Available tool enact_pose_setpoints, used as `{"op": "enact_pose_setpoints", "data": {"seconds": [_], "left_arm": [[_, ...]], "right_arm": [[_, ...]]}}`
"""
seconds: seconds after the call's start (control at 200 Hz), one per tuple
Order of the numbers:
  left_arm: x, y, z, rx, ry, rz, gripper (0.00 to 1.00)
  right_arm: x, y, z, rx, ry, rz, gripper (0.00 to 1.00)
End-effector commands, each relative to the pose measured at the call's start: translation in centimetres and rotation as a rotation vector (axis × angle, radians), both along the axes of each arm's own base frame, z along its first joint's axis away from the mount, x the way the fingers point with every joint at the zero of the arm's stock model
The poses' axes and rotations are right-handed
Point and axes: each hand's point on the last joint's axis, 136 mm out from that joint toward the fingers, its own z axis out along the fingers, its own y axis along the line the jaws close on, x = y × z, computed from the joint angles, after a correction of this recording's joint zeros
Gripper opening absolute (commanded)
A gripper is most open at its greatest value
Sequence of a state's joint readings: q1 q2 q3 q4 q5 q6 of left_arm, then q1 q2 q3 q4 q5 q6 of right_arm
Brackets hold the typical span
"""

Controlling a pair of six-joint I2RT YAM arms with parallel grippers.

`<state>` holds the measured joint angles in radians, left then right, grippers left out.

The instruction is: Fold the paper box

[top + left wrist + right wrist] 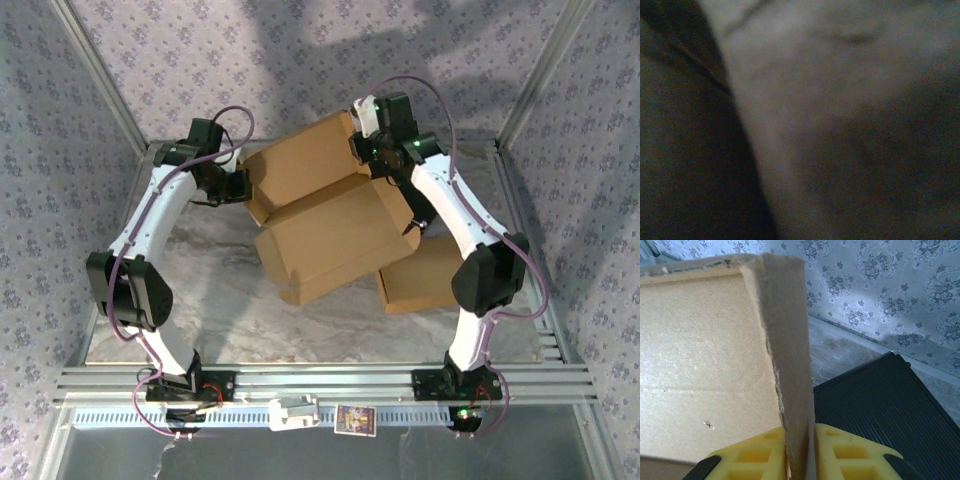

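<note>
Grey marble worktop [220,320] under both arms.
Big brown paper box [330,235] mid-worktop, flaps open, between arms.
Right end effector [799,445]: yellow fingers [850,455] pinching thin box wall from both sides.
Left end effector [238,186]: pressed together at box's left edge; grip on card unclear.

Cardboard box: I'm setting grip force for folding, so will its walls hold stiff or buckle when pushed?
Probably stiff across panels: a wall of the cardboard box stands straight between the jaws of the right gripper. It likely bends at creases, like the line across its inner face. Likely light: thin, hollow.
</note>
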<state>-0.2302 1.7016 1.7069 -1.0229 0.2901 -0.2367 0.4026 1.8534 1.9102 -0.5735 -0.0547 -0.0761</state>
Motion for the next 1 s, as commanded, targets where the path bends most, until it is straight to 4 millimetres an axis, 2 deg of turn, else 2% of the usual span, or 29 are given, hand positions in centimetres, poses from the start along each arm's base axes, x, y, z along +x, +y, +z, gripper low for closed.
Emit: {"op": "enact_pose_setpoints", "data": {"seconds": [0.0, 0.34, 0.44, 0.505, 0.59, 0.655, 0.755, 0.84, 0.889, 0.994], "left_arm": [[-1.0, -0.2, 1.9, -0.007, -0.023, -0.029, 0.00], [-1.0, -0.2, 2.1, -0.007, -0.025, -0.032, 0.00], [-1.0, -0.1, 2.1, -0.005, -0.027, -0.031, 0.00], [-0.9, -0.2, 2.2, -0.008, -0.030, -0.026, 0.00], [-0.8, -0.1, 2.2, -0.008, -0.029, -0.016, 0.00], [-0.6, 0.0, 2.3, -0.003, -0.033, -0.005, 0.00], [-0.5, 0.2, 2.3, 0.001, -0.034, 0.015, 0.00], [-0.4, 0.1, 2.5, 0.002, -0.035, 0.030, 0.00], [-0.4, -0.1, 2.6, 0.005, -0.037, 0.028, 0.00], [-0.4, -0.4, 2.7, 0.007, -0.037, 0.030, 0.00]], "right_arm": [[0.7, -0.6, 1.0, -0.040, -0.040, -0.035, 0.24], [0.9, 0.5, 0.5, -0.054, -0.043, -0.027, 0.34], [0.9, 0.3, 0.5, -0.053, -0.036, -0.037, 0.18], [0.8, 0.2, 0.6, -0.054, -0.033, -0.049, 0.20], [0.0, 0.1, 0.1, -0.067, -0.005, -0.050, 0.26], [-0.5, 0.0, 0.0, -0.079, -0.006, -0.054, 0.27], [-1.2, -0.2, -0.2, -0.121, -0.025, -0.080, 0.13], [-1.2, -0.8, -0.7, -0.180, -0.031, -0.136, 0.10], [-1.2, -1.1, -0.7, -0.199, -0.040, -0.160, 0.00], [-0.9, -1.7, -0.5, -0.234, -0.066, -0.223, 0.00]]}}
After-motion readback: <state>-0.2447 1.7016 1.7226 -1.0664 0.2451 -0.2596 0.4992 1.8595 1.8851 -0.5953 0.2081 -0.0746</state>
